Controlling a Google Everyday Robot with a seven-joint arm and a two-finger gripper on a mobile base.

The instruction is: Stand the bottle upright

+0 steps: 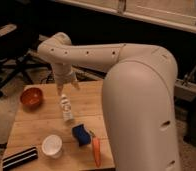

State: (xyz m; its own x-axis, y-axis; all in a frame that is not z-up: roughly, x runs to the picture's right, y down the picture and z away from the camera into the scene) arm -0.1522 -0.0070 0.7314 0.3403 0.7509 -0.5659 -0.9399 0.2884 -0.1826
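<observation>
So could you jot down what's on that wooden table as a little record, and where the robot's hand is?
bottle: small clear-whitish plastic bottle, apparently upright, mid-table
gripper: gripper just above the bottle's cap, fingers spread, holding nothing
bowl: orange round bowl, far corner of the table
cup: white round cup, near the front edge
block: blue soft-looking block, in front of the bottle
carrot: orange carrot, beside the blue block
strip: black-and-white flat strip, front corner
table: light wooden table
</observation>
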